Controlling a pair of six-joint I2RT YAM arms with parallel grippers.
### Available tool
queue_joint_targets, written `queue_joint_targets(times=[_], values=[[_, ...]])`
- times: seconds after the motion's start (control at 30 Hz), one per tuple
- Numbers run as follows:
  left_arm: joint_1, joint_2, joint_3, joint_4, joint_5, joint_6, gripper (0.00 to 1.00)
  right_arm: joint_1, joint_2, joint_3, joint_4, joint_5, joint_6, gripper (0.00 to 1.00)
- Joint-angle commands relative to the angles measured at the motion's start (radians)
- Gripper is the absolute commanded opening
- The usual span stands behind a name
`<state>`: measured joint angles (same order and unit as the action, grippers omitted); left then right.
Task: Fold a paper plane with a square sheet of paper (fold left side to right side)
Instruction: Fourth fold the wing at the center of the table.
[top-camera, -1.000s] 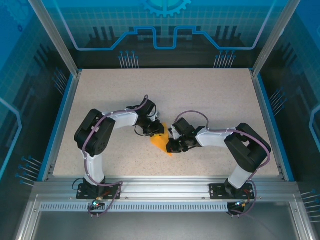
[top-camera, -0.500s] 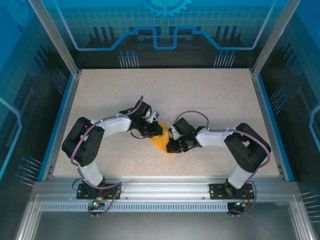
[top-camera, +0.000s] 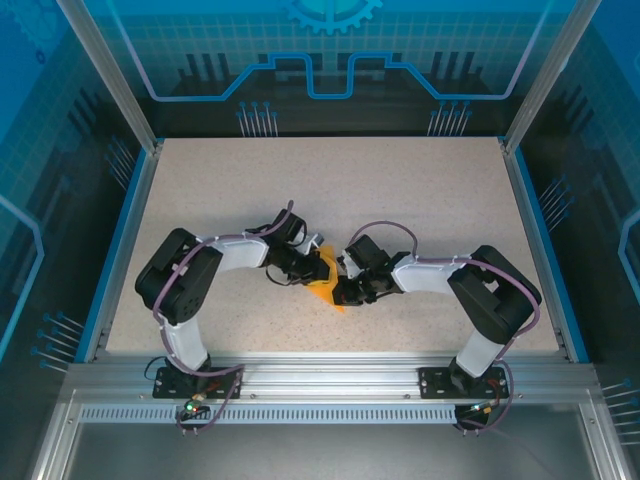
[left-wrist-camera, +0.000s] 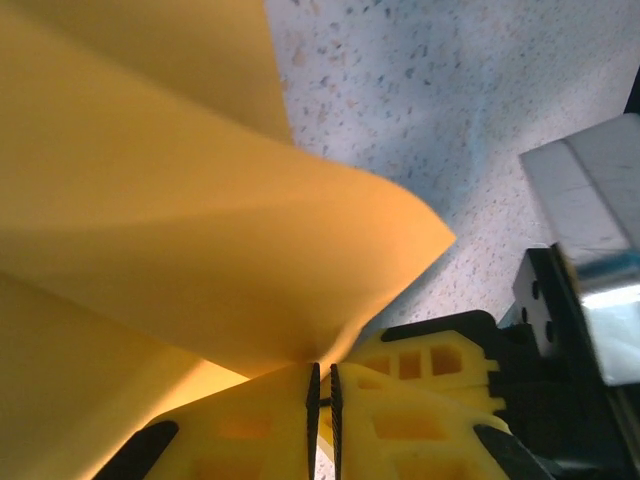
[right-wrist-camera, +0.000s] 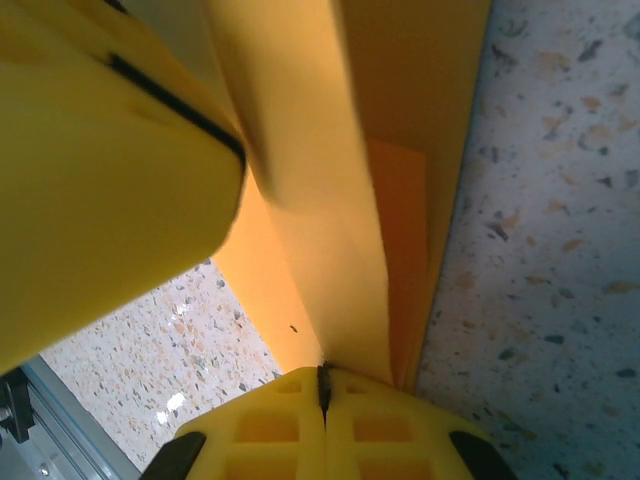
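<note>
The bright orange sheet of paper (top-camera: 325, 283) lies mid-table, folded into layers, between the two grippers. My left gripper (top-camera: 307, 268) comes at it from the left. In the left wrist view the sheet (left-wrist-camera: 200, 200) bows up in a curved flap, and my left gripper (left-wrist-camera: 322, 372) is shut on its edge. My right gripper (top-camera: 343, 291) meets the sheet from the right. In the right wrist view its jaws (right-wrist-camera: 322, 378) are shut on a layered fold of the sheet (right-wrist-camera: 330, 200), which rises away from them. A yellow finger (right-wrist-camera: 100, 180) of the left gripper looms close by.
Speckled beige tabletop (top-camera: 420, 190) spreads around the paper, bounded by a blue rim (top-camera: 528, 240) and an aluminium rail (top-camera: 320, 375) at the near edge. Part of the right arm's metal and black wrist (left-wrist-camera: 585, 240) sits close to the left gripper.
The left arm's elbow swung out and back, and its gripper narrowed onto the sheet's left edge. That edge now stands curled up. The right arm has stayed put.
</note>
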<state>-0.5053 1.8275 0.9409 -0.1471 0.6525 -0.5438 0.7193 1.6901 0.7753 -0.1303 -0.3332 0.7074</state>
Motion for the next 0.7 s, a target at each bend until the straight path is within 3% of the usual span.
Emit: queue_joint_targets(times=[0.0, 0.67], values=[[-0.011, 0.020, 0.018, 0.019, 0.028, 0.004, 0.16, -0.003, 0.059, -0.021, -0.126, 0.040, 0.000, 0.00], [-0.010, 0.102, 0.060, -0.031, -0.111, 0.023, 0.15, -0.001, 0.064, -0.007, -0.179, 0.046, -0.009, 0.00]])
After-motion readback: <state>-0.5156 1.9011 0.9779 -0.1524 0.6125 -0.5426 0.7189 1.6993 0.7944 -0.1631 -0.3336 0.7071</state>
